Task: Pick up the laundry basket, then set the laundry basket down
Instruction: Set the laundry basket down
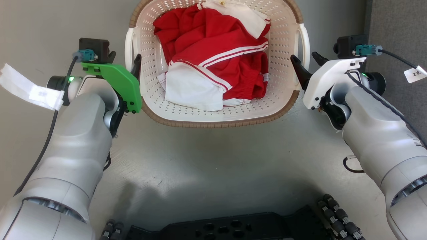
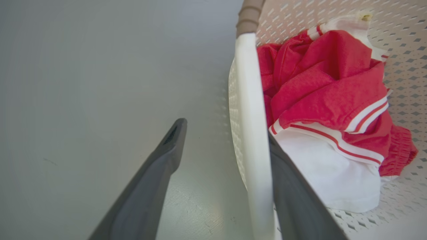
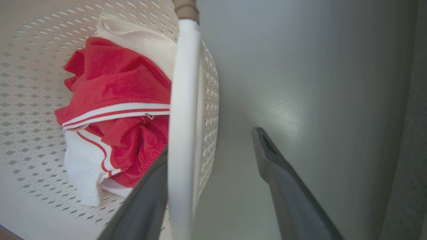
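lined up on the cream-white perforated plastic laundry basket
my left fingers and right fingers are spread, each straddling a white loop handle

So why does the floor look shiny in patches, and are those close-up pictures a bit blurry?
Head view: a pale glare patch sits on the floor, with a dark shadow below it. Left wrist view: the left gripper's fingers go soft near the lens, and the laundry basket's handle looks stretched. Right wrist view: another sheen on the floor.
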Tool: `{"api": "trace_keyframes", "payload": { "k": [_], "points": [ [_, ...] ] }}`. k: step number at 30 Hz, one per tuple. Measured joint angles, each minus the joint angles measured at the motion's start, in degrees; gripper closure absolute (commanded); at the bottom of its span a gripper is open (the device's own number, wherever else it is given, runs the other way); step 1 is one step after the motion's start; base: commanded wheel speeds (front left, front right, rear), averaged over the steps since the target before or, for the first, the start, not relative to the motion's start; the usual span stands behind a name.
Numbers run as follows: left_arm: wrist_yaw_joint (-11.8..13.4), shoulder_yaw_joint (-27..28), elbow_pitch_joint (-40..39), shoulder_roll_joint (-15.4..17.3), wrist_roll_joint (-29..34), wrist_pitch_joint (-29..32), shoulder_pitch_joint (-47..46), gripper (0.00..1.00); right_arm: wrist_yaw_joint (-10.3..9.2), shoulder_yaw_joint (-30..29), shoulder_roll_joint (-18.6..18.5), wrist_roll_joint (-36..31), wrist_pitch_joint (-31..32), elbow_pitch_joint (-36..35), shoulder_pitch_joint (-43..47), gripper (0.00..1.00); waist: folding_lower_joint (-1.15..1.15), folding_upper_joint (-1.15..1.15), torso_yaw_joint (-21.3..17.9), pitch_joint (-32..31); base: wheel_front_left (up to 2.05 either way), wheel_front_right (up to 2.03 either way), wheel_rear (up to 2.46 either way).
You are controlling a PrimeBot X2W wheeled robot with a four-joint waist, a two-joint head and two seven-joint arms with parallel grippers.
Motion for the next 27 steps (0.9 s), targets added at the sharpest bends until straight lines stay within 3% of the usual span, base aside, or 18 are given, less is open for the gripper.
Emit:
{"api": "trace_keyframes", "payload": {
  "k": [13,27],
  "points": [
    [-0.49,0.70,-0.01,-0.27,-2.50,-1.70,-0.16,0.00,-0.01,0.90,-0.86,0.37,-2.19,-0.97,0.11,0.00,0.00,0.00,0.47,-1.91,0.00,0.00,0.00],
    [-0.49,0.65,-0.92,-0.26,-2.48,-5.13,1.32,0.00,-0.01,2.05,-1.63,-0.07,-5.14,-3.88,2.54,0.00,-0.01,0.00,0.31,-9.19,0.00,0.00,0.00]
  ]
}}
